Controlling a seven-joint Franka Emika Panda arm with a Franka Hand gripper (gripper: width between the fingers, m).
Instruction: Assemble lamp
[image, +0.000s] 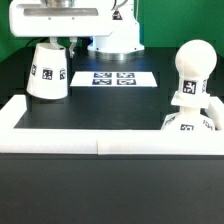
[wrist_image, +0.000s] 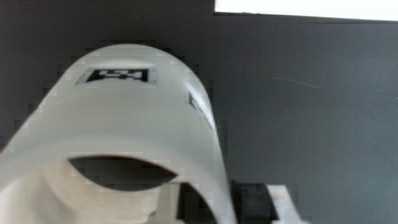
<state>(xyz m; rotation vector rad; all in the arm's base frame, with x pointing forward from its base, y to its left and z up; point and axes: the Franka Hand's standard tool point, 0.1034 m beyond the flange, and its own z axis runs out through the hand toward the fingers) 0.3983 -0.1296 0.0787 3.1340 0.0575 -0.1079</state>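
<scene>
The white lamp shade (image: 48, 72) stands with its narrow end up at the exterior view's left; its bottom is at table level. My gripper (image: 57, 41) comes down on its top rim. In the wrist view the shade (wrist_image: 125, 120) fills the left half of the picture, with a square tag on its side. Its rim wall runs between my gripper's (wrist_image: 228, 200) dark pads (wrist_image: 260, 202), one inside the opening and one outside, both against the wall. The rounded bulb (image: 194, 66) sits on the squat base (image: 190, 120) at the exterior view's right.
The marker board (image: 113, 78) lies flat on the black table behind the middle. The big white robot pedestal (image: 113, 35) stands behind it. A raised white border (image: 100, 146) runs along the table's front and left sides.
</scene>
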